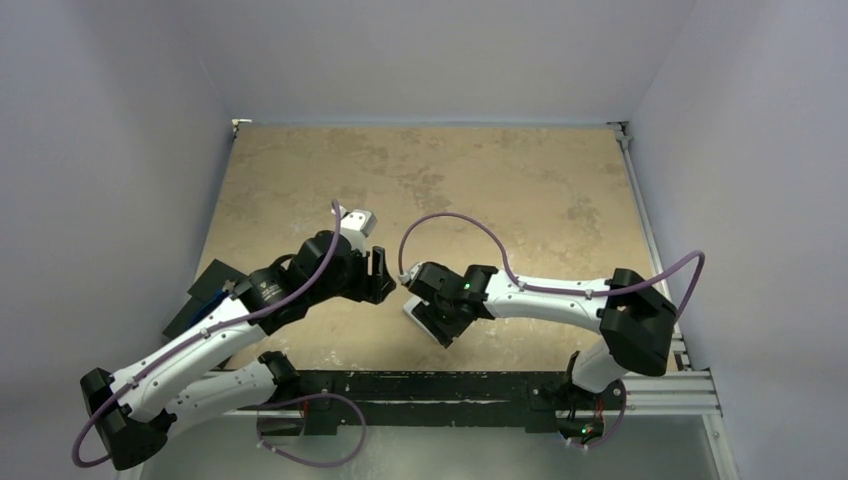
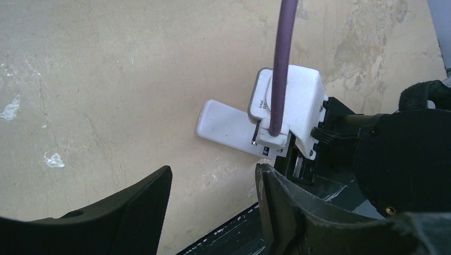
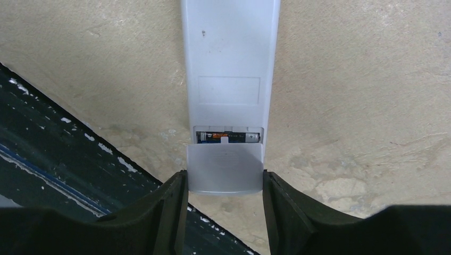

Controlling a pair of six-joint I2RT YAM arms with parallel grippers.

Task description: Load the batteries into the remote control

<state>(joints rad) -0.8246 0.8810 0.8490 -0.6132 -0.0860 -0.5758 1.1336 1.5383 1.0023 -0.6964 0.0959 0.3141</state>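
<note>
The remote control [image 3: 228, 64] lies back up on the tan table, seen also in the top view [image 1: 425, 322] and the left wrist view [image 2: 223, 125]. Its cover [image 3: 225, 167] sits slid partly off the compartment, and the batteries [image 3: 242, 137] show in the narrow gap. My right gripper [image 3: 223, 196] is shut on the remote control, one finger against each side of the cover end. Just left of it, my left gripper [image 2: 213, 194] stands open with nothing between its fingers, and its tips point at the right wrist.
A black rail [image 1: 450, 385] runs along the table's near edge, close under the remote. A dark flat object [image 1: 205, 295] lies at the table's left edge beside the left arm. Pale walls stand on the other three sides.
</note>
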